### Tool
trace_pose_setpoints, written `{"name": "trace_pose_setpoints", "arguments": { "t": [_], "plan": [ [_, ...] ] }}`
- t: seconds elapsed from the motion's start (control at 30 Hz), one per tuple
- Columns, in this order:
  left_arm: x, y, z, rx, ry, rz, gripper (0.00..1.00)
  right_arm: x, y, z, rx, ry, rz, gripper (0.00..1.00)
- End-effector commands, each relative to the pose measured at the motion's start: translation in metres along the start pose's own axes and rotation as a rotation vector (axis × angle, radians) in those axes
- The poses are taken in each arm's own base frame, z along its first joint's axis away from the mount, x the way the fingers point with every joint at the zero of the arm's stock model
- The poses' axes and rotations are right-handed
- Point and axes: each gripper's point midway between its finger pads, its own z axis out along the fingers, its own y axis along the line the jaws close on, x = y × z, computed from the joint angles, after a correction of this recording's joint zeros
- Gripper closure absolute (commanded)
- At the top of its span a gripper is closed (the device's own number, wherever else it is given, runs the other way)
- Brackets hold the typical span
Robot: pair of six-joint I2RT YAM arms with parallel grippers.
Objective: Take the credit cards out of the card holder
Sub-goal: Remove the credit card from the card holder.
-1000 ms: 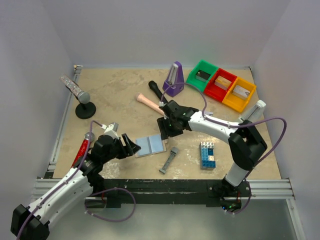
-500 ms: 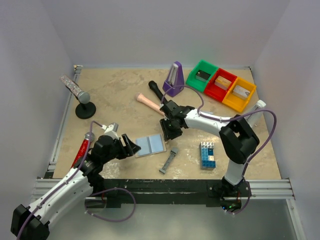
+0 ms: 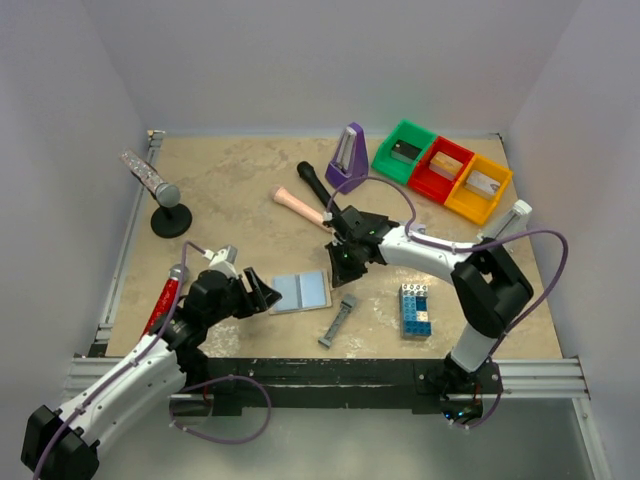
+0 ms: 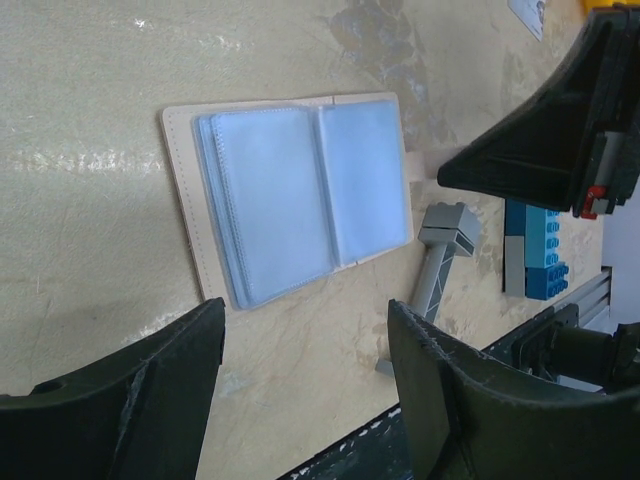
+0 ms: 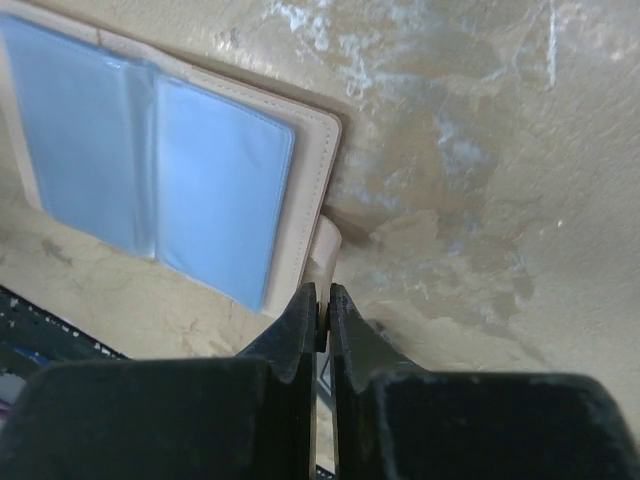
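Presently right gripper [image 5: 318, 296] pinched on card holder [image 5: 215, 190] tab; left gripper [image 4: 305, 312] spread apart.

I see the flat light-blue bifold card holder [image 4: 300, 195] with smooth, glossy plastic sleeves and a pale, matt, stitched leather-like border. The beige mottled worktop [image 4: 100, 80] looks matt and stone-like. The narrow grey bar-shaped piece [image 4: 440, 260] seems matt plastic.

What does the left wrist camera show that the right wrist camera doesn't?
Only the left wrist view shows the blue brick stack and the open left hand. Both views show the right hand with its fingers pressed together by the pale tab. Both show the light-blue card holder lying open on the table.
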Motion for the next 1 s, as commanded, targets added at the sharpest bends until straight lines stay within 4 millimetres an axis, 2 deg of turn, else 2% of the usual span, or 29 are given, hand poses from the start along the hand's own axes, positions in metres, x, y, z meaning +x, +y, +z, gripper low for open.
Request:
{"name": "trace_pose_setpoints", "arguments": {
  "t": [0.0,0.1,0.2,0.5,0.6,0.97],
  "plan": [
    [-0.014,-0.010,0.003,0.029,-0.062,-0.013,0.30,0.003,0.025,-0.019,-0.133,-0.066,0.030,1.00],
    [-0.020,-0.013,0.006,0.036,-0.076,-0.012,0.30,0.018,0.028,-0.018,-0.175,-0.059,0.059,1.00],
    [-0.022,-0.017,0.011,0.037,-0.069,-0.003,0.30,0.023,0.029,-0.018,-0.186,-0.063,0.064,1.00],
    [-0.015,-0.022,0.027,0.052,-0.002,0.009,0.30,0.015,0.032,-0.021,-0.185,-0.072,0.040,1.00],
    [-0.018,-0.029,0.031,0.083,-0.011,0.017,0.30,0.013,0.035,-0.022,-0.193,-0.068,0.037,1.00],
    [-0.013,-0.021,0.038,0.049,0.019,0.032,0.31,0.004,0.040,-0.023,-0.201,-0.072,0.030,1.00]
  ]
}}
